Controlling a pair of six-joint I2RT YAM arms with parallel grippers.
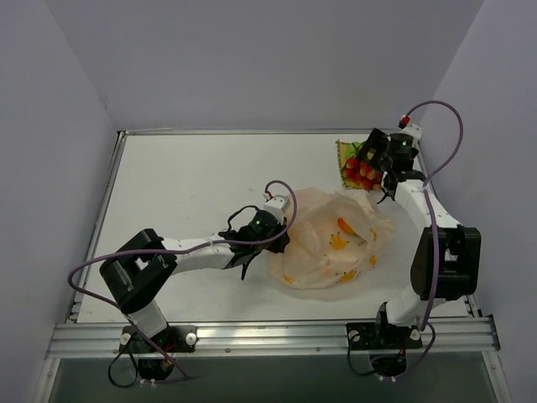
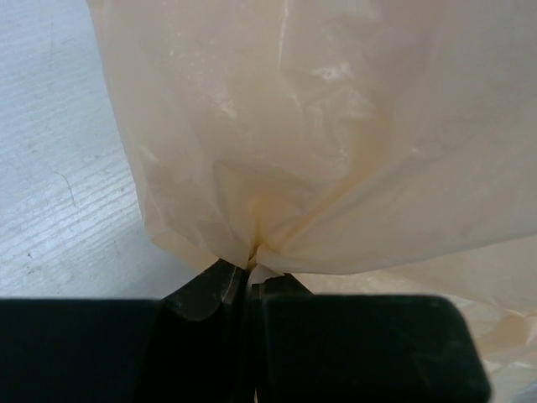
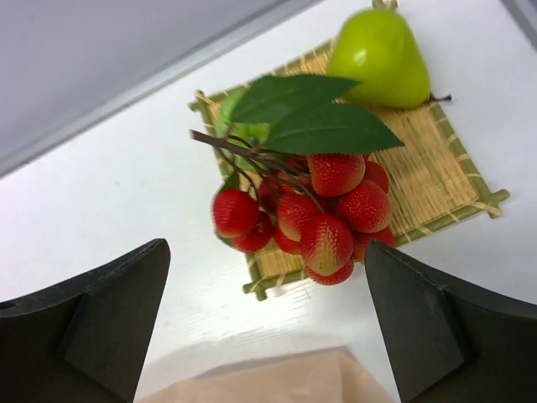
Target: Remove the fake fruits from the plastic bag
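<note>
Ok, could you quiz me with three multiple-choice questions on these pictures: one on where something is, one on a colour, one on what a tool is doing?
1. Where do the berries lie?
A) on the mat
B) on the bare table
C) held in the air

2. What colour is the pear?
A) orange
B) green
C) purple

3. The left tool is:
A) wide open
B) shut on a berry
C) shut on the bag

Answers:
1 A: the right wrist view shows them resting on the woven square.
2 B: it shines green at the mat's far corner.
3 C: the left wrist view shows it pinching a gathered fold of the film.
</note>
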